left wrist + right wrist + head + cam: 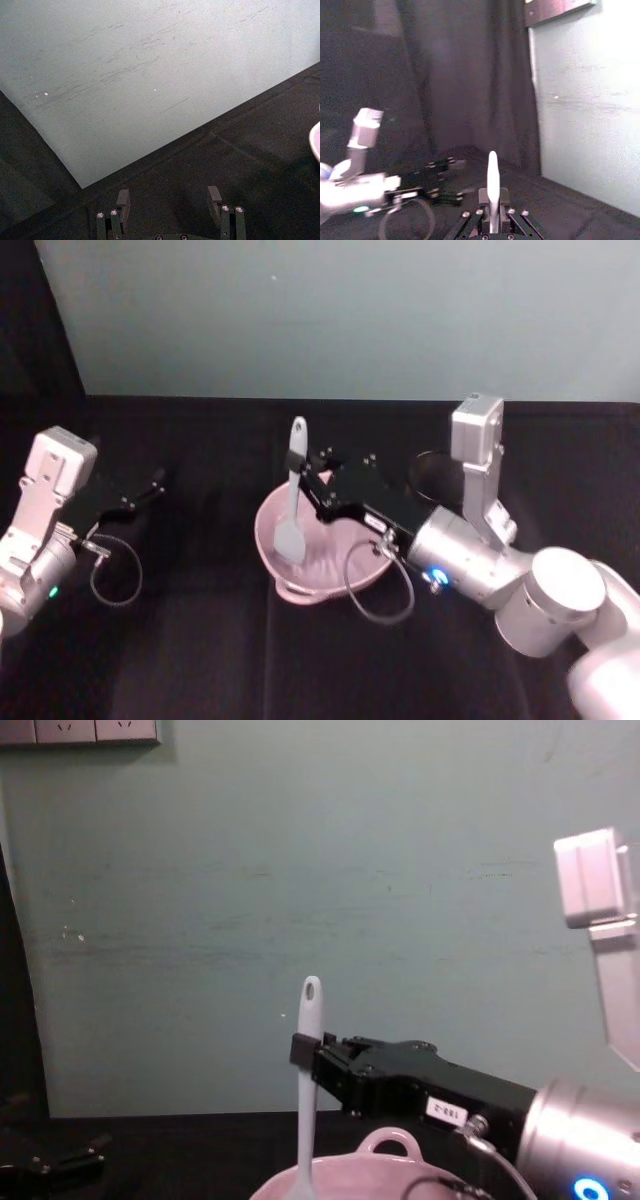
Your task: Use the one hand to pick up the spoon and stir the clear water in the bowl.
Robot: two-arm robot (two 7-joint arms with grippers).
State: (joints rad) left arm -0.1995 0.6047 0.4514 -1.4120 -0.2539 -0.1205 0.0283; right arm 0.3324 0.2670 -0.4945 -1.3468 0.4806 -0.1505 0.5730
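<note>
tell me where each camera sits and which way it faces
Head: up high, looking down at the table; right claw holds the spoon upright in the bowl, left claw idle at left.
Left wrist: behind the open left claw, facing the wall.
Right wrist: behind the right claw, along the spoon handle, toward the left arm.
Chest: low, facing the wall; right claw enters from the right.
Head and chest share spoon, bowl, right claw.

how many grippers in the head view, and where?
2. The left gripper is out at the left, apart from the bowl, fingers open and holding nothing. The right gripper is over the bowl, fingers shut on the spoon, scoop down inside it.
</note>
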